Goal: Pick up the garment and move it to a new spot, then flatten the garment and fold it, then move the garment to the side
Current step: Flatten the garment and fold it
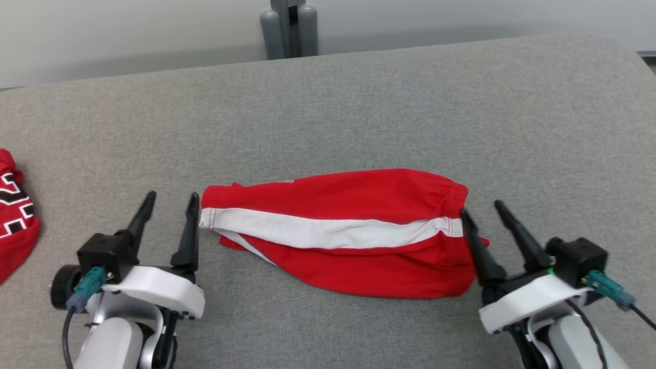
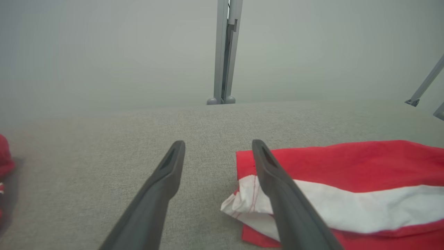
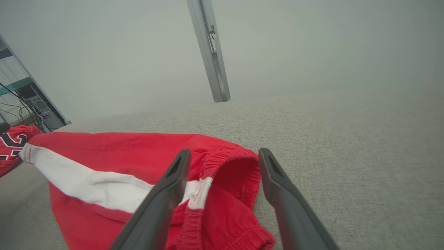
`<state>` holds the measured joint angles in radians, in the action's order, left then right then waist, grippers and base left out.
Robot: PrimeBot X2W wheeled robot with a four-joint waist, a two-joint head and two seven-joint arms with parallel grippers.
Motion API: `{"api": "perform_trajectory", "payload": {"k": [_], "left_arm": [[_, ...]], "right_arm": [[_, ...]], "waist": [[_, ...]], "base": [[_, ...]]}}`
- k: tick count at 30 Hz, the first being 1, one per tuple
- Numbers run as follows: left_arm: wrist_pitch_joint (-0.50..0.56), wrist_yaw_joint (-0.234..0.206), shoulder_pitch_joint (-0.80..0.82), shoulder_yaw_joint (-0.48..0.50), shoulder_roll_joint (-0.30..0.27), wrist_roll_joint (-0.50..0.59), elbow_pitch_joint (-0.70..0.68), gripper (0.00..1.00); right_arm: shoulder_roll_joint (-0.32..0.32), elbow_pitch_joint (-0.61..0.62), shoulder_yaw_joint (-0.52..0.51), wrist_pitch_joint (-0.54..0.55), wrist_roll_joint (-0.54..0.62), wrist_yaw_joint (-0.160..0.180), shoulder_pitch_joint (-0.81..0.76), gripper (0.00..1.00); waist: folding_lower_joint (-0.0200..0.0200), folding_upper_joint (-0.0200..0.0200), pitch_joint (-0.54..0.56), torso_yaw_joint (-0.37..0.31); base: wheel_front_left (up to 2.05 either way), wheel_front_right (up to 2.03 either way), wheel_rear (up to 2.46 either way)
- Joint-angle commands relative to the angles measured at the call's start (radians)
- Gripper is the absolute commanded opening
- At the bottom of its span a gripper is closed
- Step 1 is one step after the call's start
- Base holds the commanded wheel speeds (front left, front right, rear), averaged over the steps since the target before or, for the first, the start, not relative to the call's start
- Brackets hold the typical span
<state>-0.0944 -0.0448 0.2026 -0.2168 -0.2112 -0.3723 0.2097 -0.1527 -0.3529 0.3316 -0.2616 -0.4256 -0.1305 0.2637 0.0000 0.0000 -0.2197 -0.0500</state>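
The garment [image 1: 338, 230] is a pair of red shorts with a white side stripe, lying folded lengthwise across the middle of the grey table [image 1: 359, 102]. My left gripper [image 1: 170, 200] stands open at the leg-hem end, its right finger near the hem [image 2: 242, 205]. My right gripper [image 1: 482, 209] stands open at the elastic waistband end [image 3: 225, 163], with the waistband edge lying between and under its fingers. Neither gripper holds cloth.
A second red garment with black-and-white lettering [image 1: 13, 225] lies at the table's left edge. A grey metal post [image 1: 289, 28] stands behind the table's far edge. A shelf with cables [image 3: 24, 100] is off to the left.
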Motion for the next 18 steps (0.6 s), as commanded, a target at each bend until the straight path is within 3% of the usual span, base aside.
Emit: {"api": "perform_trajectory", "payload": {"k": [1, 7, 18], "left_arm": [[-0.030, -0.018, -0.010, 0.017, -0.014, 0.012, -0.033, 1.00], [-0.087, -0.086, -0.041, 0.053, -0.047, 0.064, -0.163, 1.00], [-0.069, -0.155, -0.185, 0.053, -0.082, 0.113, -0.335, 1.00]], "right_arm": [[0.001, 0.038, -0.037, -0.006, 0.023, -0.001, -0.025, 1.00], [0.032, 0.182, -0.166, -0.005, 0.126, -0.001, -0.099, 1.00], [0.072, 0.313, -0.179, 0.060, 0.197, 0.000, -0.199, 1.00]], "waist": [[0.0000, 0.0000, 0.007, 0.007], [0.0000, 0.0000, 0.033, 0.016], [0.0000, 0.0000, 0.107, 0.013]], "base": [[0.00, 0.00, 0.00], [0.00, 0.00, 0.00], [0.00, 0.00, 0.00]]}}
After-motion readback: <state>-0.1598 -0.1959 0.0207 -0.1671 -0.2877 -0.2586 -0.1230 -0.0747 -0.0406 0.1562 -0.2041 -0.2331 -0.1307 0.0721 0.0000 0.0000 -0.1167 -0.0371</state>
